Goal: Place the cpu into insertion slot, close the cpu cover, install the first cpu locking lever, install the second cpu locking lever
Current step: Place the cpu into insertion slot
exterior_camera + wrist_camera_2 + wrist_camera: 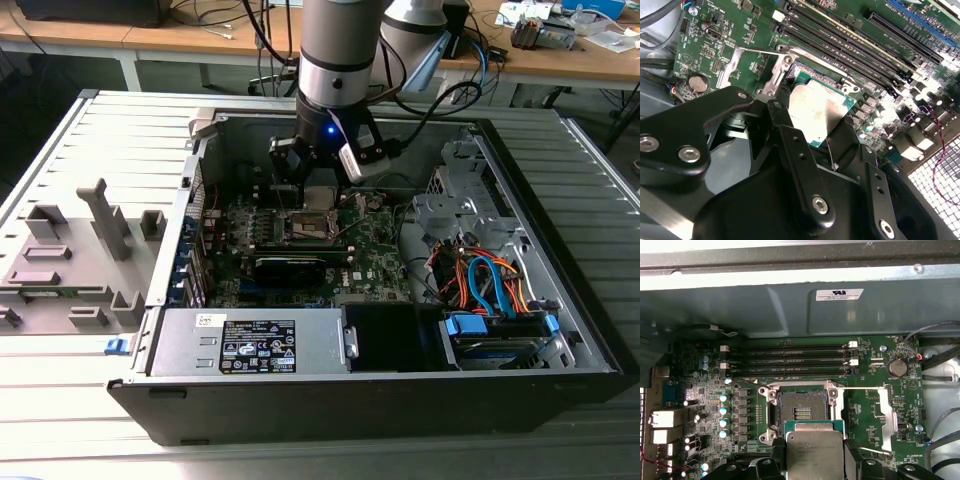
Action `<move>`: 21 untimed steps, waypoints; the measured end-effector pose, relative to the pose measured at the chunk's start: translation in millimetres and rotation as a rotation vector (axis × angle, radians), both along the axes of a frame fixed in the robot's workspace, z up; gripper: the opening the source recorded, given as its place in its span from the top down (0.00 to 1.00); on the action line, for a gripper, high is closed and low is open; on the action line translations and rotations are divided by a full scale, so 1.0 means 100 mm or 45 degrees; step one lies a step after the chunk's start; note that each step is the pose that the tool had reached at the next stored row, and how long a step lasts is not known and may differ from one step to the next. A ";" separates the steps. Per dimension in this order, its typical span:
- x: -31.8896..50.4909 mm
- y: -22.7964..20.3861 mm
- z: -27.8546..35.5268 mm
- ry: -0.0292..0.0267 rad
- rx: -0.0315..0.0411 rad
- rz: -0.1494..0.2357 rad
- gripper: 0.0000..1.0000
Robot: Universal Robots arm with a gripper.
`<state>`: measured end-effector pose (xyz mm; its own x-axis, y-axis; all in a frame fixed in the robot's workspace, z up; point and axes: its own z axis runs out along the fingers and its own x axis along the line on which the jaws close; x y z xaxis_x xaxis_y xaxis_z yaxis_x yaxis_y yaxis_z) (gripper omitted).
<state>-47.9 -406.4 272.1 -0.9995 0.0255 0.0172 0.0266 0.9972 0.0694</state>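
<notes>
In the exterior view, the black two-fingered gripper (308, 195) on the silver arm hangs inside the open black and grey metal computer case (300, 405). It sits just above the insertion slot (312, 226), a small square socket with a dark centre and a thin silver border, on the green motherboard (375, 255). The long grey power supply box (250, 345) lies well apart, along the case's front wall.

In the second wrist view, the gripper (816, 124) is closed on the cpu (817, 105), a small flat square chip with a dull silver-grey metal top and a green edge. One black finger (790, 142) presses on each of two opposite sides. The cpu cover (782, 65), a thin square silver frame plate with a large window, stands swung open beside the socket.

In the first wrist view, the fingers (778, 458) clamp the cpu (814, 457) at its two side edges. The chip overlaps the near border of the insertion slot (802, 407), whose dark centre lies bare. Whether chip and socket touch, I cannot tell. The cpu cover (887, 415) is folded away to one side of the slot.
</notes>
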 end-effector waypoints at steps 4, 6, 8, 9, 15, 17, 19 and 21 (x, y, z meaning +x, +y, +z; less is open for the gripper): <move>0.000 0.000 -0.007 0.0000 -0.0009 0.000 0.45; 0.000 0.000 -0.011 -0.0001 -0.0009 0.000 0.45; 0.000 0.000 -0.014 0.0000 -0.0015 0.000 0.45; 0.000 0.000 -0.016 0.0000 -0.0017 0.000 0.45; -0.014 0.002 -0.028 -0.0001 -0.0031 0.000 0.45; -0.039 0.011 -0.029 -0.0001 -0.0048 0.000 0.45; -0.062 0.038 -0.030 0.0000 -0.0105 0.000 0.45; -0.075 0.075 -0.031 -0.0001 -0.0200 0.002 0.45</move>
